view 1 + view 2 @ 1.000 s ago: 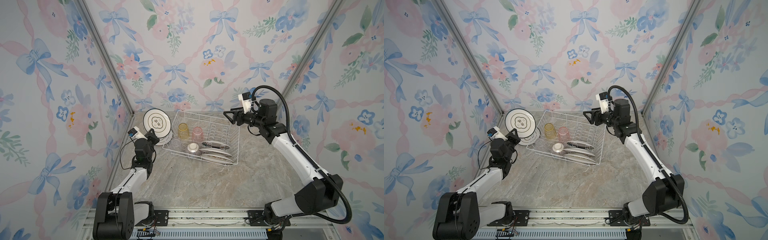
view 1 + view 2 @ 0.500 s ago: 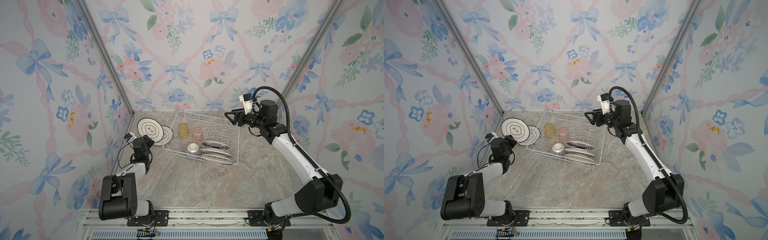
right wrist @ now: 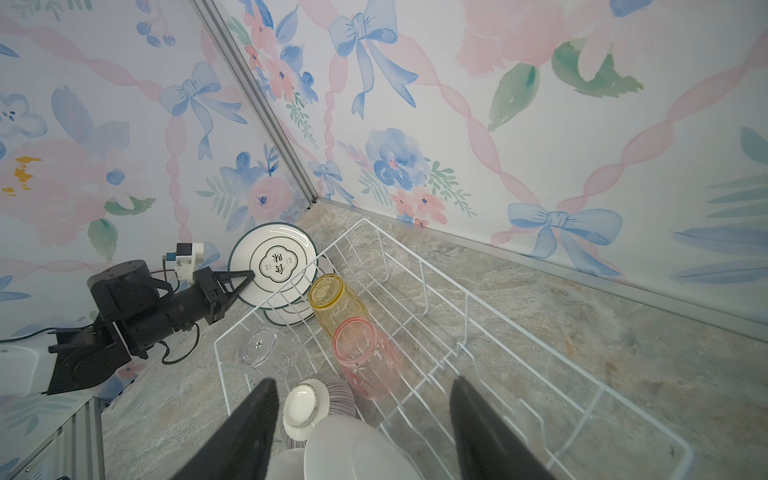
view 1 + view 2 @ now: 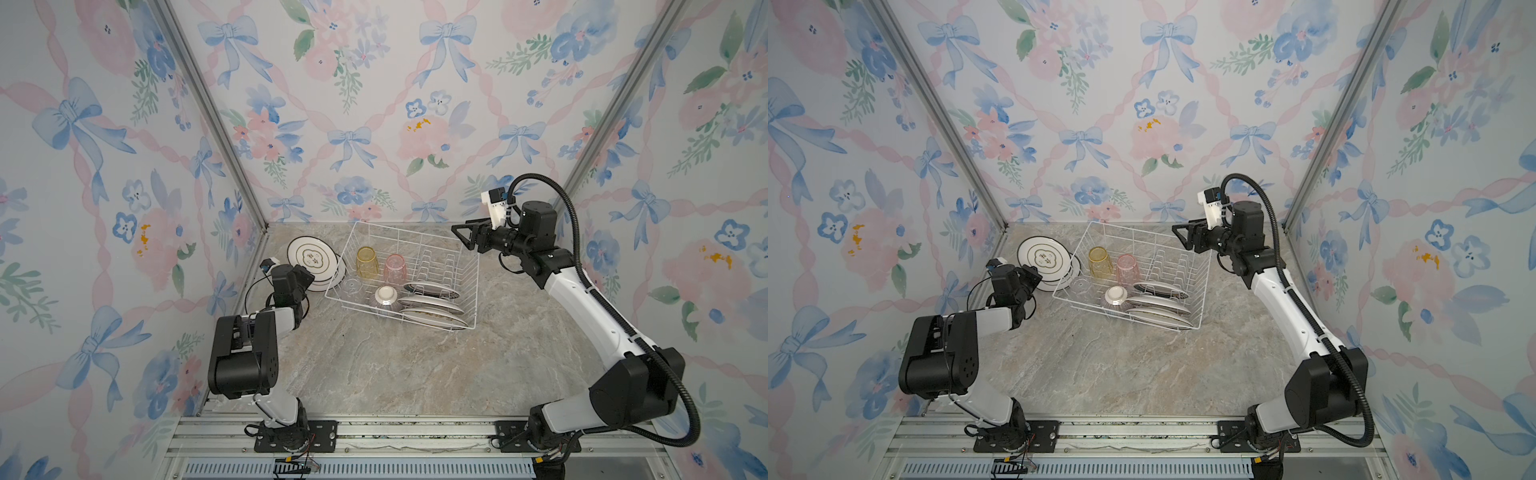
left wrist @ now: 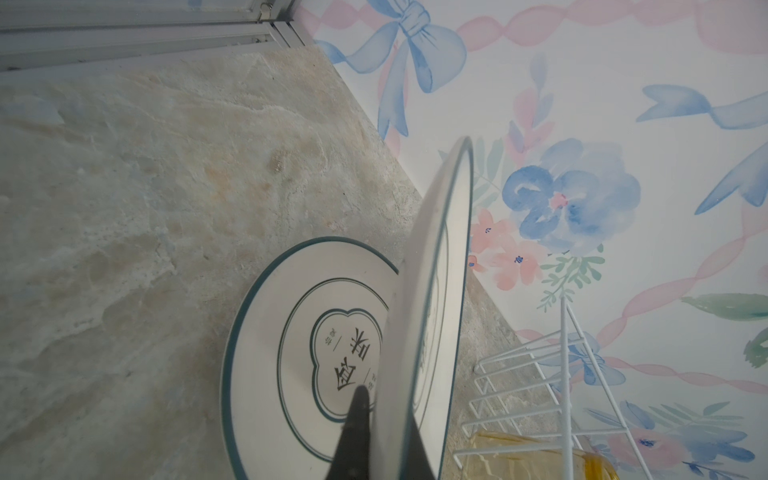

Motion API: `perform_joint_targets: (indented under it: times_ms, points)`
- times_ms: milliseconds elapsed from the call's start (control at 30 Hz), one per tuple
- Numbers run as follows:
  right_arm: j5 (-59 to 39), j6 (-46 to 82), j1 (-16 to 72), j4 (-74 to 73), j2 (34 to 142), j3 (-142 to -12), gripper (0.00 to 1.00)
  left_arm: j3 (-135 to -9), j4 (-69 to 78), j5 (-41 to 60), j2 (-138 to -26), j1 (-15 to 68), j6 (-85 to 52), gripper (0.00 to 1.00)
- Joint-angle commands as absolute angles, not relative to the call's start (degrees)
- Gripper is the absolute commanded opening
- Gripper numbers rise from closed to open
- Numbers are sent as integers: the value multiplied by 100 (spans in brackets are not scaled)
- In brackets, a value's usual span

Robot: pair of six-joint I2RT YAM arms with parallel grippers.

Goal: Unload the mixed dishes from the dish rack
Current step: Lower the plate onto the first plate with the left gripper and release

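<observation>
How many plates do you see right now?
5. In the rack: rear plate, middle plate, front plate. Table plate lies left of it; held plate tilts above that, in the left end effector. None looks hidden.

White wire rack (image 4: 418, 236) stands at an angle near the back wall, holding a yellow tumbler (image 4: 367, 260), a pink tumbler (image 4: 395, 268), a clear tumbler (image 4: 352, 286), a ribbed purplish bowl (image 4: 385, 297) base-up, and three plates (image 4: 430, 305) leaning in a row. Just outside its left wall, a green-rimmed plate (image 4: 311, 258) tilts above a second plate (image 5: 291, 353) lying flat.
</observation>
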State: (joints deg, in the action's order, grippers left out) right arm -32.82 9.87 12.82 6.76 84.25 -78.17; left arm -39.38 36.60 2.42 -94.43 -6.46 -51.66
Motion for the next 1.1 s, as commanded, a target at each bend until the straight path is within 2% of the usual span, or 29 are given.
perform_joint_targets:
  times_ms: [0,367,467,767,1067]
  points:
    - [-3384,1096,1239,511,8376,-7684,68,-4063,3702,454,-9570,-695,-5137,0]
    - [-3401,1116,1230,475,8308,-7606,68,-4171,3391,580,-9824,-731,-4999,0]
    - [-3419,1108,1208,477,8279,-7584,68,-4175,3225,553,-9848,-730,-4942,12]
    - [-3446,1125,1169,453,8193,-7477,68,-4174,3147,572,-10065,-739,-4913,12]
    - [-3463,1153,1151,414,8121,-7412,68,-4381,2864,550,-10151,-747,-4848,30]
